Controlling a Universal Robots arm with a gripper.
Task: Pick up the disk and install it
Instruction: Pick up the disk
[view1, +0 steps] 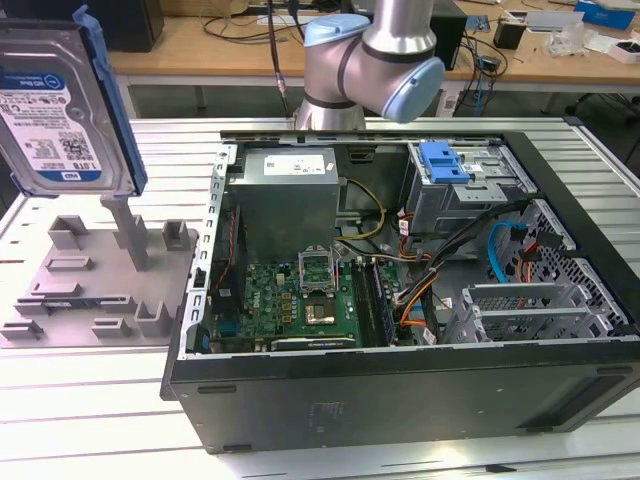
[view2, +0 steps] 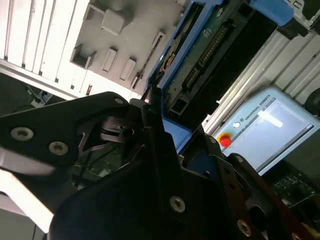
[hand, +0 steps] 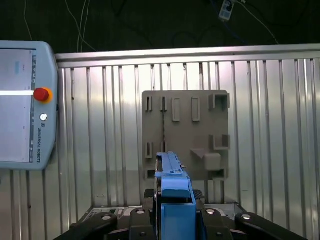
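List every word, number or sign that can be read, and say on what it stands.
I quote nothing with confidence; print stands here.
On the disk, white-and-blue label: too small.
On the power supply, white sticker: too small.
On the teach pendant, beside its red button: small print, left unquoted.

Your exterior view looks down into the open computer case, with the disk close to its lens at the exterior view's left. Your first wrist view faces straight down past the gripper onto the gray holder. Your second wrist view hugs the gripper, tilted. All three share the gray holder; both wrist views share the control tablet.
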